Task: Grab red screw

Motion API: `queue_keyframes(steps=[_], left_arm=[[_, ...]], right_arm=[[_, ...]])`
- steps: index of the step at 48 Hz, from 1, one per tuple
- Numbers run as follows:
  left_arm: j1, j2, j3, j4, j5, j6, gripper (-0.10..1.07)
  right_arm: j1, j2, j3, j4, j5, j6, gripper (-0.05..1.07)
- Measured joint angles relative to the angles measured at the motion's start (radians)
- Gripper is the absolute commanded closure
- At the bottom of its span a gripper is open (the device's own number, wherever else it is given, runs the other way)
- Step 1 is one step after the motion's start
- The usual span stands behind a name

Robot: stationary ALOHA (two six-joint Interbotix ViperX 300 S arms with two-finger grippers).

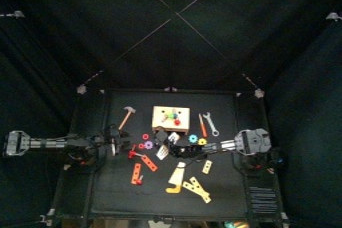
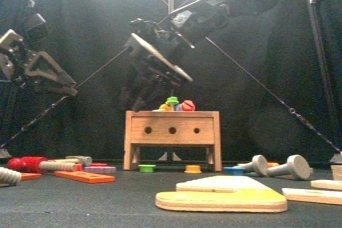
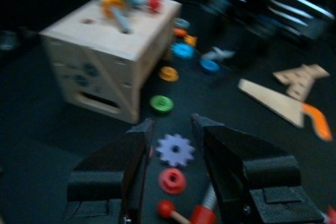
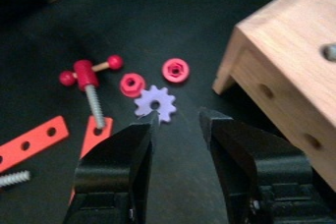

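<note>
The red screw (image 4: 84, 79) lies flat on the table: a red T-handle head with a threaded shaft. It sits beside a purple gear (image 4: 157, 102), a short way off the wooden box (image 4: 289, 61). My right gripper (image 4: 174, 125) hovers open just above the gear, with the screw off to one side of its jaws. My left gripper (image 3: 171, 130) is open too, hanging to the left of the same gear (image 3: 174, 149); the screw (image 3: 203, 208) shows low between its jaws. Neither gripper holds anything. In the front view the screw (image 2: 27, 162) lies at the far left.
A red nut (image 4: 175, 69) and a pink washer (image 4: 132, 84) lie close to the gear. Flat orange-red strips (image 4: 33, 141) lie near the screw. Coloured rings (image 3: 161, 102) lie beside the box (image 1: 170, 118). A hammer (image 1: 127, 114) and wooden plates (image 1: 187, 182) are spread around.
</note>
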Motion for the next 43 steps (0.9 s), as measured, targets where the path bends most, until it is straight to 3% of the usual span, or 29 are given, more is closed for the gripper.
queue_keyframes(steps=[15,23,30,43], left_arm=[[-0.202,0.051,-0.078,-0.101,0.161,0.0,0.17],[-0.29,0.164,-0.129,-0.153,0.172,0.002,0.05],[-0.36,0.285,-0.169,-0.167,0.175,0.003,-0.06],[-0.443,0.449,-0.215,-0.176,0.175,0.003,-0.06]], right_arm=[[0.057,-0.147,0.17,0.041,0.106,0.005,0.25],[0.075,-0.227,0.259,0.044,0.141,0.069,0.25],[0.08,-0.244,0.321,0.023,0.144,0.146,0.25],[0.092,-0.247,0.374,0.017,0.147,0.198,0.25]])
